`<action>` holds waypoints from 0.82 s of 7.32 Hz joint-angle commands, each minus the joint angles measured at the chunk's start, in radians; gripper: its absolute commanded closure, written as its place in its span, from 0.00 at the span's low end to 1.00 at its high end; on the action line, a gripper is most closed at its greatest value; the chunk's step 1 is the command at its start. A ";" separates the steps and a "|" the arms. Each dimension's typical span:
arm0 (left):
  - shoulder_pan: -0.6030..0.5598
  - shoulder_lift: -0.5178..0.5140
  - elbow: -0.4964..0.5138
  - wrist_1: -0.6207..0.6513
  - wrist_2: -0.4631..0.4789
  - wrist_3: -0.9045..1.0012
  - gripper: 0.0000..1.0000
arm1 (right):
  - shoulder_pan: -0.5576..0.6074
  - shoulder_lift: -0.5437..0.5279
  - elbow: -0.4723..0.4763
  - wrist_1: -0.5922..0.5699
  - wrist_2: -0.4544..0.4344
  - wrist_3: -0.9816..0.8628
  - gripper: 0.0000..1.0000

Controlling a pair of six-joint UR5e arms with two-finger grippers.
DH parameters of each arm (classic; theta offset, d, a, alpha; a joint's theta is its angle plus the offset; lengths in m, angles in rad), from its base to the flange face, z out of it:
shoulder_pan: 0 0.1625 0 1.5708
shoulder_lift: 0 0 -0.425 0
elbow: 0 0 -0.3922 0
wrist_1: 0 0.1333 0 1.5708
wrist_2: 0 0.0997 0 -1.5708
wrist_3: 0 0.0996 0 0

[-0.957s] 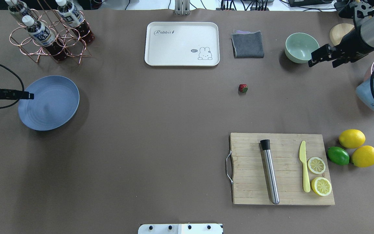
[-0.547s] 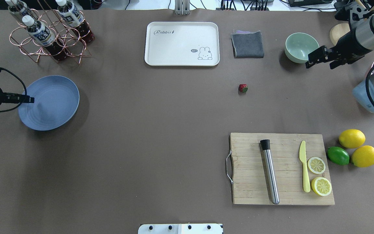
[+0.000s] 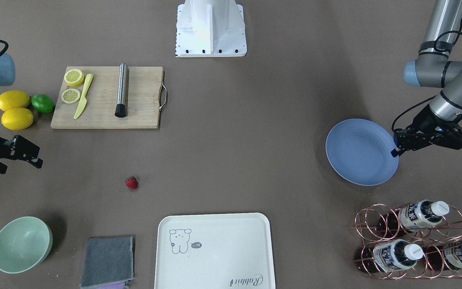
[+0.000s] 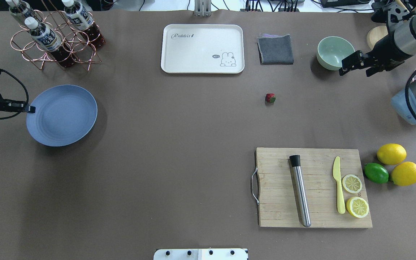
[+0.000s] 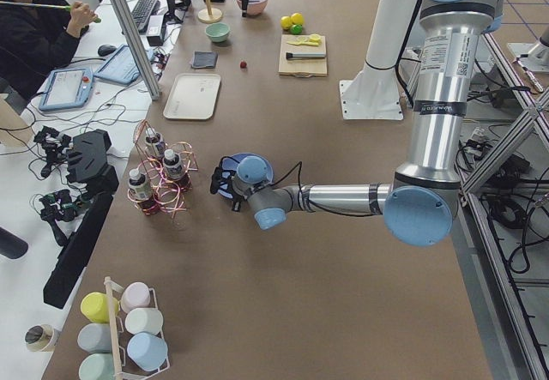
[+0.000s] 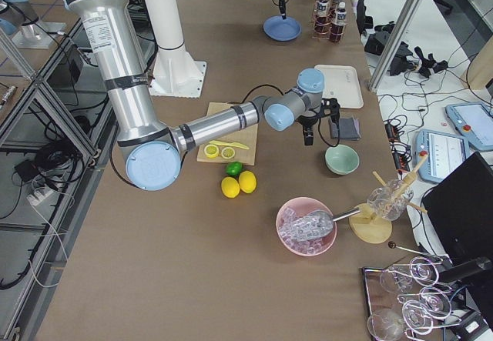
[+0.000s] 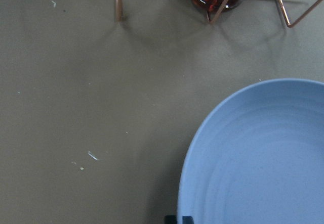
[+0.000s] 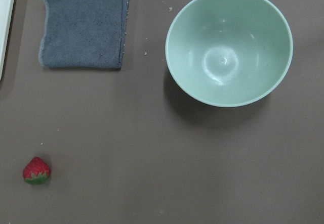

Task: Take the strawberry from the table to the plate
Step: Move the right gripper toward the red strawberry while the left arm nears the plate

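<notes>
The tiny red strawberry (image 4: 270, 98) (image 3: 131, 183) lies alone on the brown table (image 4: 179, 144), right of centre, and shows at the lower left of the right wrist view (image 8: 36, 170). The round blue plate (image 4: 61, 115) (image 3: 361, 151) (image 7: 263, 158) lies flat at the far left. My left gripper (image 4: 31, 109) (image 3: 393, 152) is at the plate's left rim, with its narrow tips closed astride the rim. My right gripper (image 4: 354, 71) (image 3: 20, 163) hangs open and empty near the pale green bowl, well to the right of the strawberry.
A green bowl (image 4: 335, 52), a grey cloth (image 4: 275, 49) and a cream tray (image 4: 202, 48) line the far side. A cutting board (image 4: 276, 202) with a metal rod, knife and lemon slices sits front right, beside lemons (image 4: 391, 154) and a lime. A bottle rack (image 4: 54, 36) stands behind the plate.
The plate sits a little further right. The left gripper's tip has moved slightly right. The right gripper has barely moved.
</notes>
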 commanded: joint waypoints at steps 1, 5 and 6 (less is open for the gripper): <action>-0.086 -0.054 -0.067 0.130 -0.174 -0.065 1.00 | -0.020 0.041 -0.018 -0.006 0.001 0.023 0.00; -0.002 -0.078 -0.251 0.152 -0.106 -0.367 1.00 | -0.155 0.115 -0.014 0.007 -0.091 0.104 0.00; 0.064 -0.078 -0.291 0.164 -0.046 -0.415 1.00 | -0.189 0.141 -0.012 0.007 -0.109 0.106 0.00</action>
